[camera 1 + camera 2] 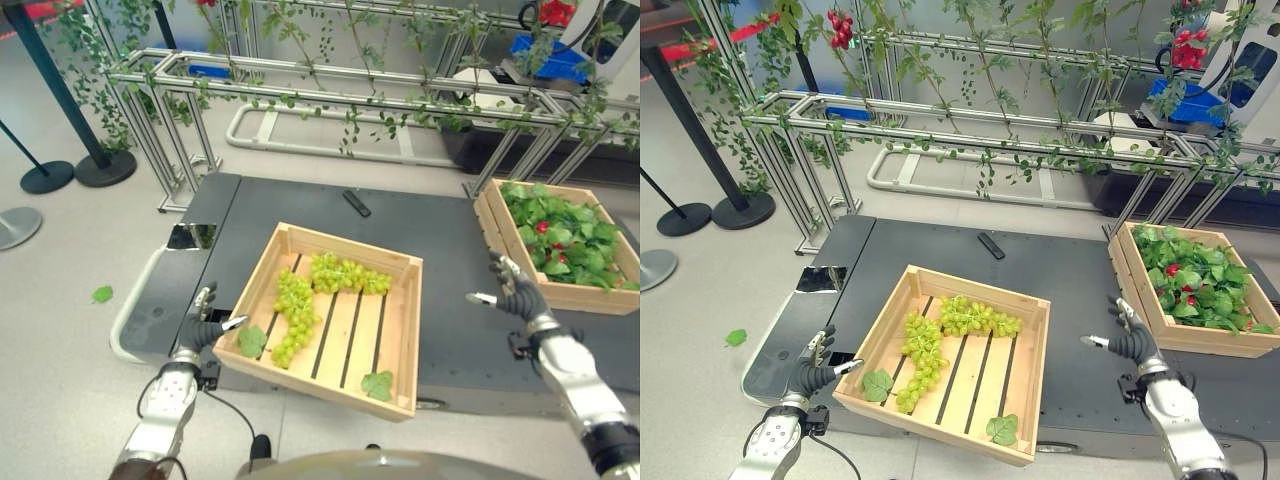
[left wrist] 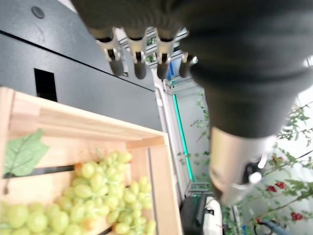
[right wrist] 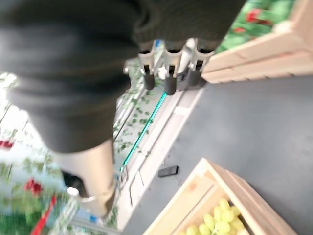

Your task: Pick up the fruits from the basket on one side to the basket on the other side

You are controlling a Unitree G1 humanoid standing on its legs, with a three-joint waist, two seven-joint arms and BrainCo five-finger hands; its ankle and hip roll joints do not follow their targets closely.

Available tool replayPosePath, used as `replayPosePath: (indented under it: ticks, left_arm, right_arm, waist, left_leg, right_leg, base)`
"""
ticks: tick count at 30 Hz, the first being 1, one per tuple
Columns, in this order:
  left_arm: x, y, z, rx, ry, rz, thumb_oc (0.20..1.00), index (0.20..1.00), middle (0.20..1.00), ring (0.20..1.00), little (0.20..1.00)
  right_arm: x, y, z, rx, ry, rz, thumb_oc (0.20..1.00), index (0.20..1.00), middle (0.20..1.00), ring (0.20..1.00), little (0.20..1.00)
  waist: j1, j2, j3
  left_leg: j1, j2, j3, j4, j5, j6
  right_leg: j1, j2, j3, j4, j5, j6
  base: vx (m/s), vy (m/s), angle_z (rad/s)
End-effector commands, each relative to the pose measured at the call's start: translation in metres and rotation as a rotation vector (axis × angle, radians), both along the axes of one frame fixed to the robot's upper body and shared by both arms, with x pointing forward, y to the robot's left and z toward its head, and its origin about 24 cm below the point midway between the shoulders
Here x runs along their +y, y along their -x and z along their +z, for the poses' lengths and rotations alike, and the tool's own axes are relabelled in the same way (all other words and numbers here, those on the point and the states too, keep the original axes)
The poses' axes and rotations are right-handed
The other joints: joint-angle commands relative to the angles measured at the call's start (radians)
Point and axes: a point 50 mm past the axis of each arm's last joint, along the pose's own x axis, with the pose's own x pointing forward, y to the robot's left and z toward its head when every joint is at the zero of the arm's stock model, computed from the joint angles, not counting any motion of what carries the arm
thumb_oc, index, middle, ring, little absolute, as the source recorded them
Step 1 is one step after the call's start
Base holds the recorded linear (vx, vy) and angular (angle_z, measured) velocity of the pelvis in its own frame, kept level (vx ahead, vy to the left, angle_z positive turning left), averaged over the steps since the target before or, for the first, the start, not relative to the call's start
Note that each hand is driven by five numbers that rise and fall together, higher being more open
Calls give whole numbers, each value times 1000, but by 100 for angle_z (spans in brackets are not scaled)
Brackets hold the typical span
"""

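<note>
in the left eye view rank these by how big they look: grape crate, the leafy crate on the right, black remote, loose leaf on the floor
1. Grape crate, largest, though nearest the camera.
2. Leafy crate, cut off by the view's edge.
3. Black remote and loose leaf look much alike; no ranking.

Black remote [image 1: 356, 203] on dark table [image 1: 440, 240]; leafy metal trellis [image 1: 350, 95] behind.

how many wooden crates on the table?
2. One crate sits mid-table holding green grapes; the other crate is at the right edge, full of leaves and red fruit.
</note>
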Motion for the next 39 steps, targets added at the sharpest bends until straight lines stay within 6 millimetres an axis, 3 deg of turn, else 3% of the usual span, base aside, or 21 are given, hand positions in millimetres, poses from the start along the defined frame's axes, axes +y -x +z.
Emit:
replayPosePath:
  ticks: [1, 3, 6, 8, 9, 11, 12, 14, 15, 17, 18, 20, 24, 30, 39]
  left_arm:
    - [16, -24, 29, -134, -50, 1, 1000, 1000, 1000, 1000, 1000]
    - [14, -31, 36, -167, -54, -13, 1000, 1000, 1000, 1000, 1000]
    - [12, -35, 42, -197, -59, -20, 1000, 1000, 1000, 1000, 1000]
    - [11, -43, 53, -243, -89, -35, 1000, 1000, 1000, 1000, 1000]
    - [11, -43, 53, -244, -87, -33, 1000, 1000, 1000, 1000, 1000]
    - [9, -49, 62, -279, -108, -46, 1000, 1000, 1000, 1000, 1000]
    - [9, -49, 62, -281, -107, -45, 1000, 1000, 1000, 1000, 1000]
    - [7, -54, 67, -301, -120, -49, 1000, 1000, 1000, 1000, 1000]
    - [6, -62, 73, -323, -140, -51, 1000, 1000, 1000, 1000, 1000]
    - [6, -62, 73, -325, -138, -50, 1000, 1000, 1000, 1000, 1000]
    - [3, -68, 80, -348, -160, -62, 1000, 1000, 1000, 1000, 1000]
    - [3, -73, 86, -367, -160, -55, 1000, 1000, 1000, 1000, 1000]
    - [3, -77, 94, -401, -154, -34, 1000, 1000, 1000, 1000, 1000]
    - [6, -82, 110, -480, -118, 11, 1000, 1000, 1000, 1000, 1000]
    - [4, -82, 116, -516, -98, 38, 1000, 1000, 1000, 1000, 1000]
  right_arm:
    - [16, -37, 44, -115, 119, 138, 1000, 1000, 1000, 1000, 1000]
    - [42, -63, 65, -133, 248, 262, 1000, 1000, 1000, 1000, 1000]
    - [59, -75, 79, -169, 346, 337, 1000, 1000, 1000, 1000, 1000]
    - [71, -86, 106, -232, 607, 419, 1000, 1000, 1000, 1000, 1000]
    - [72, -86, 107, -234, 610, 421, 1000, 1000, 1000, 1000, 1000]
    - [70, -91, 116, -247, 847, 437, 1000, 1000, 1000, 1000, 1000]
    - [71, -92, 116, -249, 849, 437, 1000, 1000, 1000, 1000, 1000]
    - [66, -97, 119, -248, 1019, 431, 1000, 1000, 1000, 1000, 1000]
    - [68, -101, 126, -264, 1275, 471, 1000, 1000, 1000, 1000, 1000]
    - [69, -102, 127, -267, 1279, 471, 1000, 1000, 1000, 1000, 1000]
    - [65, -106, 125, -246, 1462, 487, 1000, 1000, 1000, 1000, 1000]
    - [70, -108, 124, -246, 1587, 518, 1000, 1000, 1000, 1000, 1000]
    - [87, -115, 131, -282, 1658, 539, 1000, 1000, 1000, 1000, 1000]
    - [87, -126, 159, -308, 1708, 459, 1000, 1000, 1000, 1000, 1000]
    - [88, -128, 165, -319, 1730, 441, 1000, 1000, 1000, 1000, 1000]
  waist:
    - [36, -37, 64]
    - [56, -39, 101]
    - [62, -40, 129]
    - [84, -46, 169]
    - [80, -44, 169]
    - [95, -44, 197]
    - [93, -43, 198]
    - [105, -41, 223]
    - [111, -35, 254]
    - [106, -34, 252]
    - [115, -30, 270]
    - [120, -29, 291]
    - [122, -25, 333]
    - [125, -19, 401]
    - [127, -21, 425]
  left_leg:
    - [-13, -17, 20, 81, -96, 30]
    - [-50, -17, 10, 105, -96, 31]
    - [-83, -16, -1, 127, -97, 30]
    - [-125, -18, -24, 153, -92, 26]
    - [-128, -18, -26, 155, -93, 26]
    - [-156, -20, -49, 168, -86, 23]
    - [-157, -20, -50, 170, -86, 23]
    - [-176, -19, -67, 178, -83, 21]
    - [-200, -18, -82, 204, -90, 16]
    - [-207, -20, -84, 204, -84, 17]
    - [-232, -22, -95, 227, -86, 16]
    - [-263, -23, -104, 259, -92, 14]
    - [-313, -24, -108, 326, -112, 14]
    - [-418, -21, -124, 421, -123, 7]
    - [-495, -17, -143, 464, -132, 0]
  right_leg:
    - [-35, -6, 26, 41, -46, 39]
    - [-75, -10, 25, 77, -50, 36]
    - [-109, -10, 20, 111, -57, 31]
    - [-142, -11, 2, 138, -63, 26]
    - [-143, -11, 0, 140, -64, 25]
    - [-165, -12, -21, 162, -76, 22]
    - [-167, -12, -22, 165, -77, 21]
    - [-187, -15, -34, 192, -89, 18]
    - [-211, -19, -39, 230, -109, 13]
    - [-217, -21, -42, 230, -104, 13]
    - [-240, -25, -50, 253, -110, 14]
    - [-266, -29, -51, 278, -119, 12]
    - [-325, -34, -47, 356, -141, 10]
    - [-440, -54, -51, 494, -184, -3]
    - [-524, -60, -60, 574, -227, -16]
  base:
    - [-83, 4, -1]
    - [-111, -1, -4]
    - [-88, -20, 2]
    - [-101, -54, 13]
    - [-64, -64, 29]
    - [-40, -56, 35]
    - [-35, -42, 39]
    - [-56, -54, 31]
    - [-76, -40, 14]
    - [-56, -23, 19]
    - [-60, -49, 26]
    - [-73, -48, 15]
    - [-59, -17, 8]
    - [-63, -34, 10]
    - [-32, -49, 5]
